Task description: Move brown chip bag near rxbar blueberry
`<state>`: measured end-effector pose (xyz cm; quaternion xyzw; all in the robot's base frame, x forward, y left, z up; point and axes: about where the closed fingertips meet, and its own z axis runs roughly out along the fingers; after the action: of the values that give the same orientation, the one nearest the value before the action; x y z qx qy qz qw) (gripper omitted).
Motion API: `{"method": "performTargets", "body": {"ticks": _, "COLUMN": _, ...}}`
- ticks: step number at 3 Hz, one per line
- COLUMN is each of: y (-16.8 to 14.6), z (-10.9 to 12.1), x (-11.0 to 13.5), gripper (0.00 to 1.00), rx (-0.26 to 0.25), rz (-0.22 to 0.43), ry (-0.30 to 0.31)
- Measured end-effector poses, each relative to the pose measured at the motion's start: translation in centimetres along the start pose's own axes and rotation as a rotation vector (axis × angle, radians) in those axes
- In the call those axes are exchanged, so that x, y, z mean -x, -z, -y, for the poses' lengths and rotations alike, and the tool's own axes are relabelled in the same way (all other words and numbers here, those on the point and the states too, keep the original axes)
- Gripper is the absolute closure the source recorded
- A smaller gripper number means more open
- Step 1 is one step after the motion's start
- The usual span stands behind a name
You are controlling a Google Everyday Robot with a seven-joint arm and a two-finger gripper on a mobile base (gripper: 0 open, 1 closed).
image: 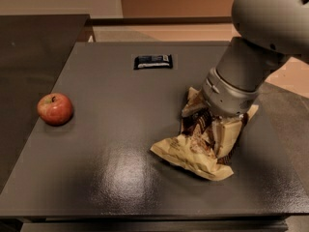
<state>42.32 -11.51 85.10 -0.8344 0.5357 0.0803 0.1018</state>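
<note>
The brown chip bag lies crumpled on the dark table, right of centre, tan with dark brown patches. My gripper comes down from the upper right and is pressed into the bag's upper right part, with the grey wrist right above it. The rxbar blueberry is a small dark navy bar lying flat near the table's far edge, well apart from the bag, up and to the left of it.
A red apple sits near the table's left edge. A second dark surface adjoins the table on the far left. The table's right edge runs just past the bag.
</note>
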Motion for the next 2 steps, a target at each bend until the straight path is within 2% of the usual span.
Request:
{"method": "performTargets", "body": {"ticks": 1, "y": 0.9, "z": 0.9, "x": 0.0, "gripper": 0.7, "rx": -0.022, "rz": -0.012, "ry": 0.002}}
{"method": "performTargets", "body": {"ticks": 2, "y": 2.6, "z": 3.0, "x": 0.4, "gripper": 0.93, "rx": -0.078, "rz": -0.029, "ry": 0.005}}
